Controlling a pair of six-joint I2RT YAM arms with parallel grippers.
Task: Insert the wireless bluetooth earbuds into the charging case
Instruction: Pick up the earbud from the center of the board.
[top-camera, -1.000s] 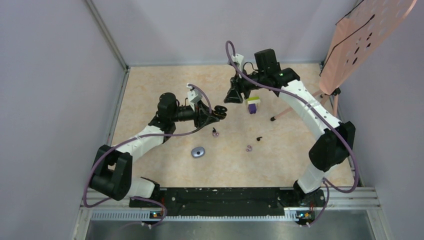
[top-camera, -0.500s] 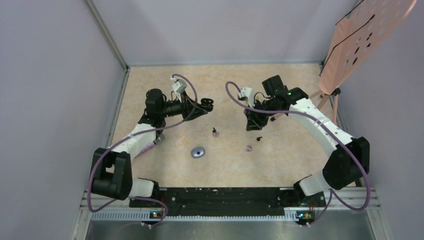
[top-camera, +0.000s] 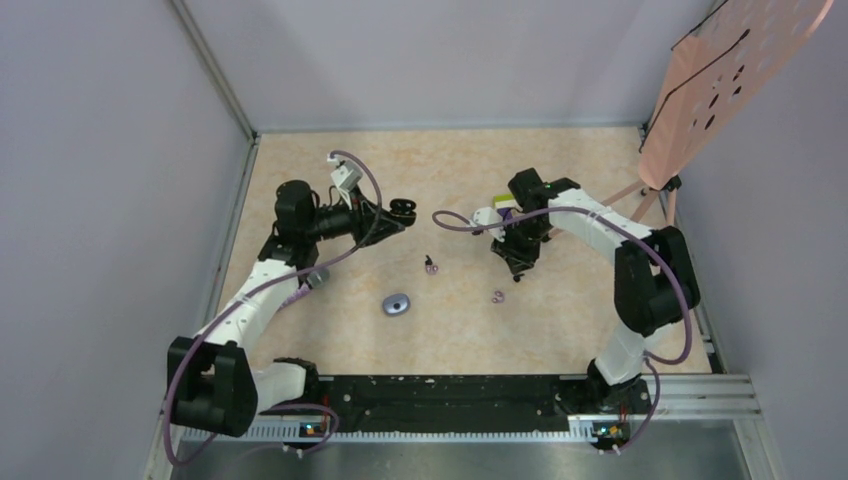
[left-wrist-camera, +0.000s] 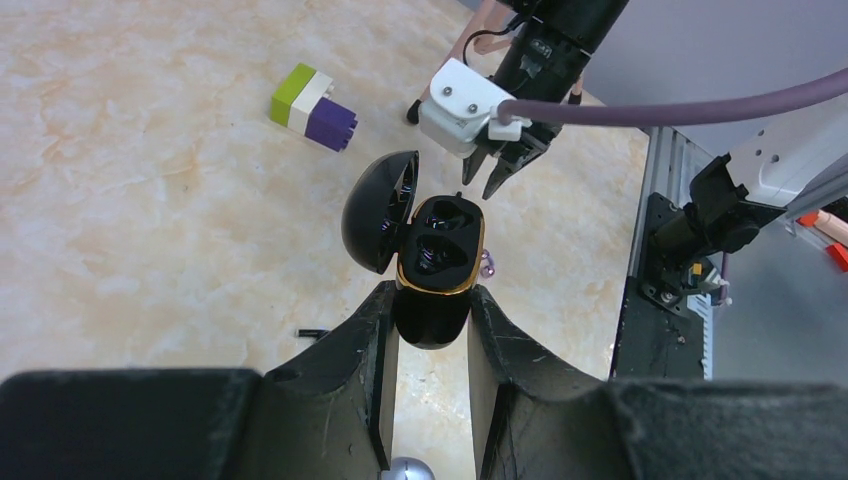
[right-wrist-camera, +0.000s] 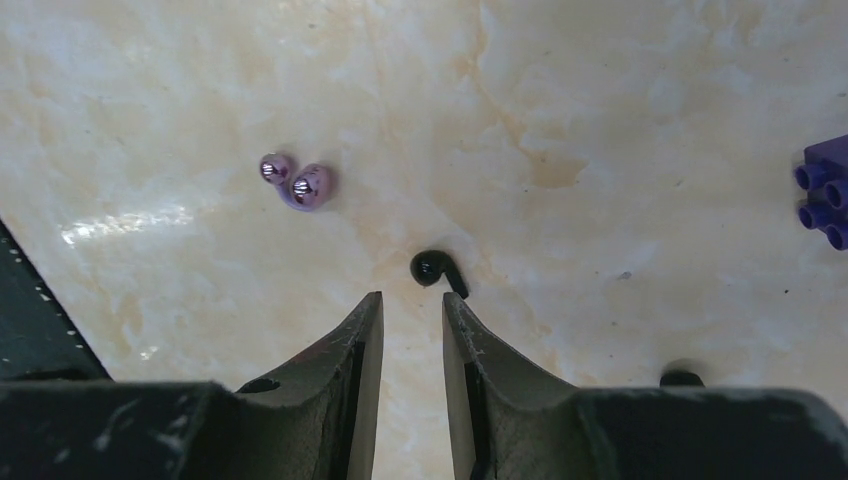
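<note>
Two slim arms (top-camera: 262, 283) pair white link shells (top-camera: 598, 220) with bulky black joint housings (top-camera: 652, 285), each trailing a purple cable (left-wrist-camera: 680, 108) to a white wrist camera block (left-wrist-camera: 462, 103) above black wedge-shaped fingers (right-wrist-camera: 340, 375).

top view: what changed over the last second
The right tool left the green-and-purple block, swung toward the near edge and now hovers with the black earbud just ahead of its tips, jaws narrower, holding nothing. The left tool drew the open charging case back leftward, still gripping it. The purple earbud, the stemmed purple one and the grey oval piece stayed put.
</note>
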